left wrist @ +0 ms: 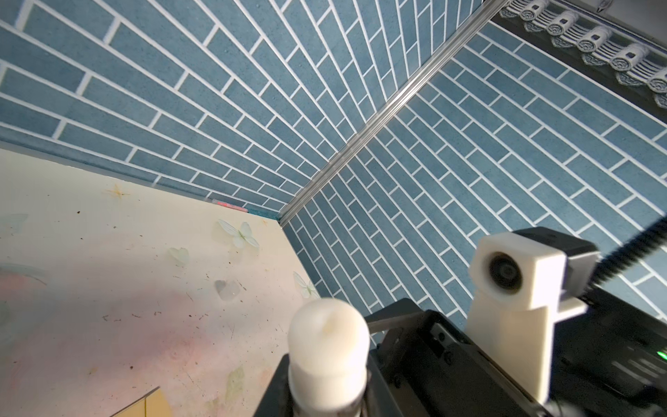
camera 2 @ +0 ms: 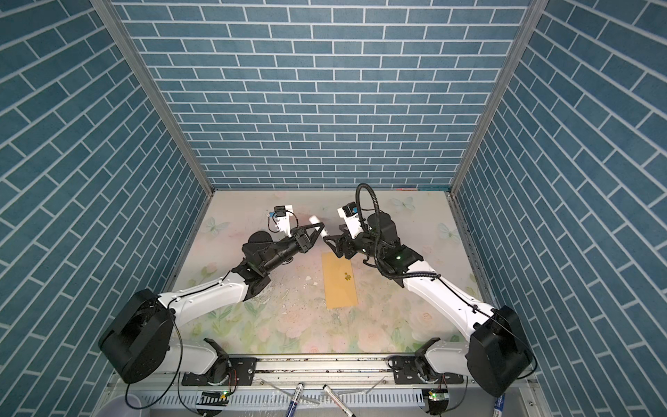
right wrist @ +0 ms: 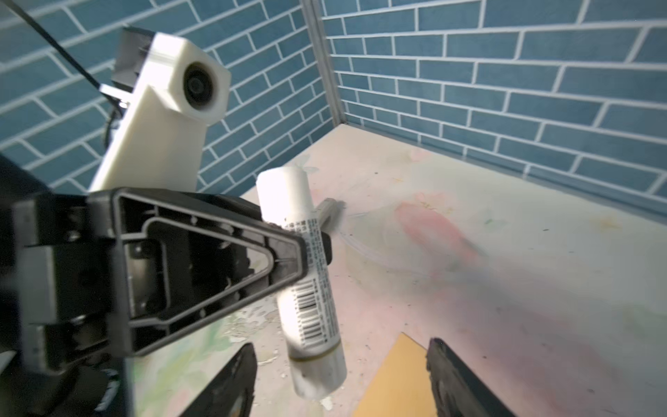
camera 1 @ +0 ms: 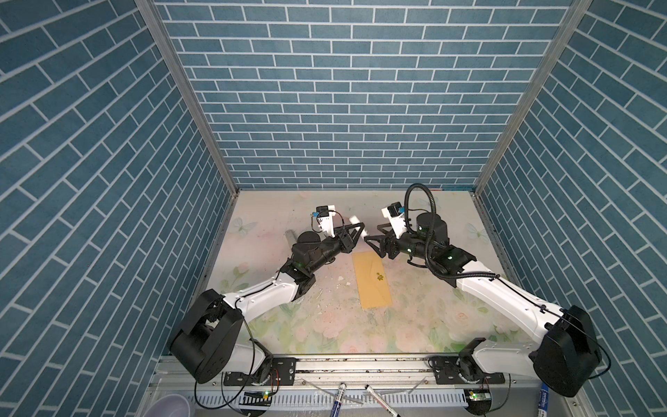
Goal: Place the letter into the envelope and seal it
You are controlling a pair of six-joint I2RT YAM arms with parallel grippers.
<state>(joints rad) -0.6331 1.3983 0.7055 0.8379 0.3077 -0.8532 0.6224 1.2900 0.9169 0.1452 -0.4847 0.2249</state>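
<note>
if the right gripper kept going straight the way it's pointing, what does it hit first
Most likely the white glue stick clamped in the left gripper; it stands just ahead of the open right gripper, though depth is unclear.

The pale flower-and-butterfly table, scuffed and speckled, carries the mustard-yellow envelope lying flat near its middle with a gold sticker on its flap, white scraps beside it, and farther back perhaps a grey cylinder.
</note>
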